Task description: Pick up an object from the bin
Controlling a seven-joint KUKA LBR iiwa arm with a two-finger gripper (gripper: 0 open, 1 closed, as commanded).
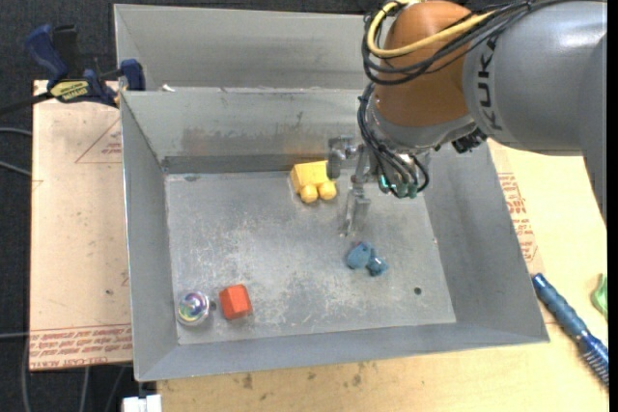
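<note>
My gripper hangs over the bin floor right of centre, its thin fingers pointing down with nothing between them. A small blue toy lies just below and right of the fingertips, apart from them. A yellow block with rounded knobs sits near the back wall, to the upper left of the fingers.
A red cube and a shiny round ball lie in the front left corner. The arm with its orange cover and cables reaches in from the upper right, above the bin's back right part.
</note>
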